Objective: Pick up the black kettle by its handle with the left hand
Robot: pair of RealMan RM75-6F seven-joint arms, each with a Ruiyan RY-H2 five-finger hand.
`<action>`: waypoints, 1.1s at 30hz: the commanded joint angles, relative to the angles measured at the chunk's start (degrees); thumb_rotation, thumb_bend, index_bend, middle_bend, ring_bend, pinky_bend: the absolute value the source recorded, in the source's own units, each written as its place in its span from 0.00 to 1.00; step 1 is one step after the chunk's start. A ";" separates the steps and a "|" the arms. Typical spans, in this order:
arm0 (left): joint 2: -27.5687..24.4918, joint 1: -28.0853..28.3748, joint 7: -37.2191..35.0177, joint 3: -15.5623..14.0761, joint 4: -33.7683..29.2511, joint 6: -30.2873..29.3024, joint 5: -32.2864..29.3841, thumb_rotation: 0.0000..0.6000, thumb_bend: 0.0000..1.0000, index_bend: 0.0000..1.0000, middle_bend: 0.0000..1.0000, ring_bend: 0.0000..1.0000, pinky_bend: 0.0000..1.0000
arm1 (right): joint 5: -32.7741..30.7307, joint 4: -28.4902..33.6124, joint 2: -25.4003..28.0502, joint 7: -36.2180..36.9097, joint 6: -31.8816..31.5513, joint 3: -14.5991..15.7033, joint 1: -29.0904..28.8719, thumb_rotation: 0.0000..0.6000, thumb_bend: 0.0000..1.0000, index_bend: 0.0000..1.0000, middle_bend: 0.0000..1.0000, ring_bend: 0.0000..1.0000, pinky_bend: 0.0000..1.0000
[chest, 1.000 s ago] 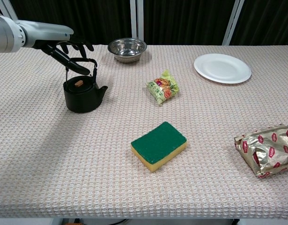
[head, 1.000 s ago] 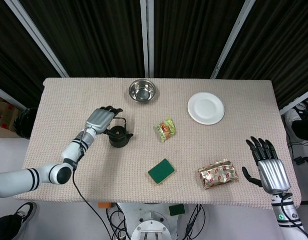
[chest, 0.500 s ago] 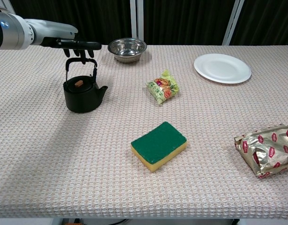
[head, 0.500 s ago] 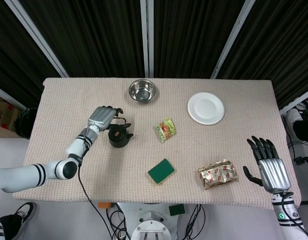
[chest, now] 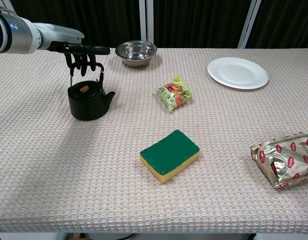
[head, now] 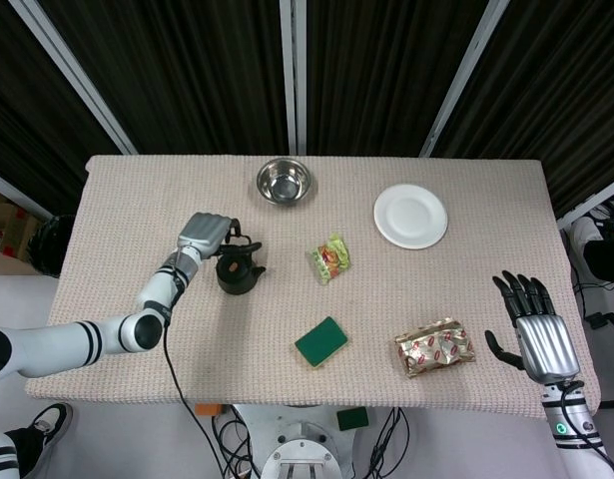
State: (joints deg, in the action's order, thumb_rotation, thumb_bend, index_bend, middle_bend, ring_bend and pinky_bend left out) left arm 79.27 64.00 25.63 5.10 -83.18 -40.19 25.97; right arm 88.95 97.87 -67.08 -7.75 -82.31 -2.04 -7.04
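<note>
The kettle (chest: 87, 101) is still sat on the bench (chest: 68, 165), but the left hand (chest: 79, 51) fingers, flat a moment ago, are now curled around its handle (chest: 86, 70), so lifting looks next; right hand (head: 539, 339) is spread empty.

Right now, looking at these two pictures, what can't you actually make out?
- Whether the left hand truly grips the black kettle's handle: its dark fingers hide the top bar in both views.
- The right hand: absent from the chest view.
- Print on the green snack packet: too small.
</note>
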 commanded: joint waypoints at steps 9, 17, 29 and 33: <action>-0.78 0.79 -1.97 -0.10 -1.05 2.28 0.39 0.00 0.00 0.43 0.53 0.40 0.32 | -0.14 0.03 -0.10 0.01 0.06 -0.05 -0.08 0.89 0.36 0.00 0.00 0.00 0.00; -1.59 1.45 -2.93 -0.15 -2.79 2.11 1.25 0.00 0.00 0.46 0.55 0.42 0.32 | -0.50 -0.25 -0.23 0.13 0.17 -0.19 -0.15 0.90 0.36 0.00 0.00 0.00 0.00; -3.54 1.96 -4.84 -0.97 -5.53 3.70 1.82 0.00 0.00 0.51 0.60 0.50 0.32 | -0.93 -0.43 -0.64 -0.30 0.67 -0.24 -0.40 0.89 0.36 0.00 0.00 0.00 0.00; -3.61 2.18 -5.47 -1.54 -5.60 4.47 1.93 0.00 0.00 0.53 0.62 0.51 0.31 | -1.31 -0.56 -0.76 -0.30 0.79 -0.39 -0.45 0.89 0.36 0.00 0.00 0.00 0.00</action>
State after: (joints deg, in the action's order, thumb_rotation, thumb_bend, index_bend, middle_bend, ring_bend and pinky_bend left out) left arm 75.69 66.14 20.23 3.63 -88.75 -35.79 27.86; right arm 87.65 97.33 -67.83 -8.05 -81.53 -2.42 -7.49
